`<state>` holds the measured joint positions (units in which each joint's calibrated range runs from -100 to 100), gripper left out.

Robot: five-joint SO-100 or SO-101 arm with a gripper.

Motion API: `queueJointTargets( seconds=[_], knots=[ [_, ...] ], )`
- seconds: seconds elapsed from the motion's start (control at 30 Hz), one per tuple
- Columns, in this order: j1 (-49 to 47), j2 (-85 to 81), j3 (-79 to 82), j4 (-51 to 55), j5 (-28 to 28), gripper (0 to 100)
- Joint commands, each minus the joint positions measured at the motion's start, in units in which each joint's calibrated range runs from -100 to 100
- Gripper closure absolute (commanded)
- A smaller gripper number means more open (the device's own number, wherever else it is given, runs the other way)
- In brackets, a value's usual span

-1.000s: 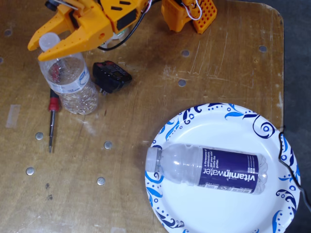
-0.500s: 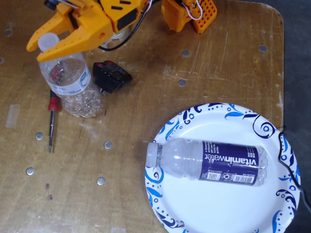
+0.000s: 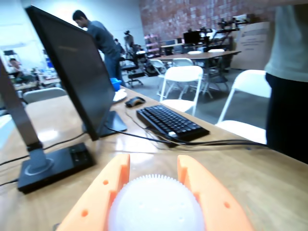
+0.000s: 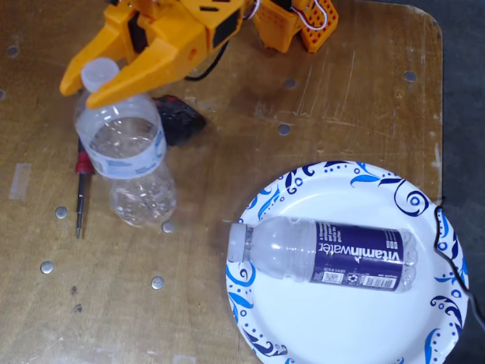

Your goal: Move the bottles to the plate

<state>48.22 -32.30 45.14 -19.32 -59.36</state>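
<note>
In the fixed view my orange gripper (image 4: 85, 87) is at the top left, shut on the white cap and neck of the slimmer clear bottle (image 4: 121, 140) with the white-blue label. The bottle hangs from the jaws, with its base pointing toward the bottom of the view. In the wrist view the gripper (image 3: 153, 163) has its fingers on both sides of the white ribbed cap (image 3: 155, 204). The wider vitaminwater bottle (image 4: 333, 254) lies on its side across the white paper plate (image 4: 341, 322) with the blue swirls, at the lower right, its cap pointing left.
A red-handled screwdriver (image 4: 79, 189) and a black object (image 4: 180, 121) lie on the wooden table (image 4: 227, 98) beside and under the held bottle. The arm's base (image 4: 295, 23) is at the top. The table edge runs down the right side. The wrist view shows a monitor (image 3: 72, 62) and a keyboard (image 3: 171, 122).
</note>
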Motion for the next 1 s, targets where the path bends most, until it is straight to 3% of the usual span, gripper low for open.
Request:
queueJointTargets(
  seconds=[0.0,0.27,0.67,0.97],
  knots=[
    [-6.3,-0.2,-4.1,0.3,-0.1,92],
    [-16.7,1.9,-9.1,0.9,0.0,94],
    [-25.9,21.7,-29.4,1.1,2.3,97],
    [-33.4,31.9,-35.1,0.2,2.4,96]
  ],
)
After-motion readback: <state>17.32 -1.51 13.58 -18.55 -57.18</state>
